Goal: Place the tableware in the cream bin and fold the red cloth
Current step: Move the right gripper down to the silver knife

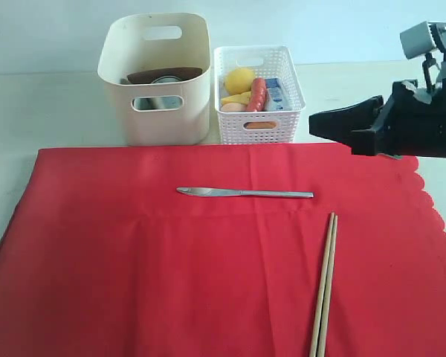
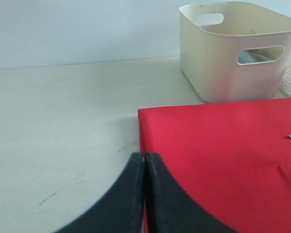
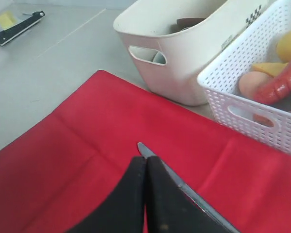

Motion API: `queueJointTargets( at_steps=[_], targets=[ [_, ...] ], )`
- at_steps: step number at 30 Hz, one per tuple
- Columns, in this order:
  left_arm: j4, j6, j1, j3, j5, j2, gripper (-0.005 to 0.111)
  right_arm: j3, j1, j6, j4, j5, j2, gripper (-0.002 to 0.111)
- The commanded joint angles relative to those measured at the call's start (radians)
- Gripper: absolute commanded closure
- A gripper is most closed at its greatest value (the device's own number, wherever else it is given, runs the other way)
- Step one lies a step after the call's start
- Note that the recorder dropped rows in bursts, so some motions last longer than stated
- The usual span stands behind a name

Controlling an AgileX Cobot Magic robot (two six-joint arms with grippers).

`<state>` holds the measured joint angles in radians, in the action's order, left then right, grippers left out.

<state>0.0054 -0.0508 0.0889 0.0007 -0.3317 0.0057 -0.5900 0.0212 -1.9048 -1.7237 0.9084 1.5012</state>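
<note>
The red cloth point(image 1: 134, 260) lies spread flat over the table. On it rest a silver knife point(image 1: 245, 193) and, nearer the front right, a pair of light chopsticks point(image 1: 325, 282). The cream bin point(image 1: 156, 74) stands behind the cloth with a brown plate point(image 1: 163, 75) and other tableware inside. My right gripper point(image 1: 316, 123) hovers shut above the cloth's far right, empty; the knife point(image 3: 143, 148) shows beyond its fingertips point(image 3: 145, 159). My left gripper point(image 2: 145, 155) is shut on nothing, above the cloth's point(image 2: 223, 155) left edge, and is outside the exterior view.
A white lattice basket point(image 1: 259, 93) with a lemon, a sausage and other food stands right of the cream bin. The cloth's scalloped edge point(image 1: 431, 208) runs along the right. The table far left is bare.
</note>
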Motion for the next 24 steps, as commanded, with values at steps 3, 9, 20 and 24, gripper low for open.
queueJointTargets(
  at_steps=[3,9,20,24],
  targets=[
    [-0.005,-0.001,-0.002,-0.001,0.008,-0.006,0.104,-0.016,0.095,0.037,0.029,-0.442,-0.003,0.108],
    [-0.005,-0.001,-0.002,-0.001,0.008,-0.006,0.104,-0.163,0.367,0.086,0.110,-0.595,0.171,0.108],
    [-0.005,-0.001,-0.002,-0.001,0.008,-0.006,0.104,-0.275,0.410,0.198,0.111,-0.715,0.364,0.088],
    [-0.005,-0.001,-0.002,-0.001,0.008,-0.006,0.104,-0.297,0.410,0.170,0.214,-0.604,0.383,0.070]
  ],
)
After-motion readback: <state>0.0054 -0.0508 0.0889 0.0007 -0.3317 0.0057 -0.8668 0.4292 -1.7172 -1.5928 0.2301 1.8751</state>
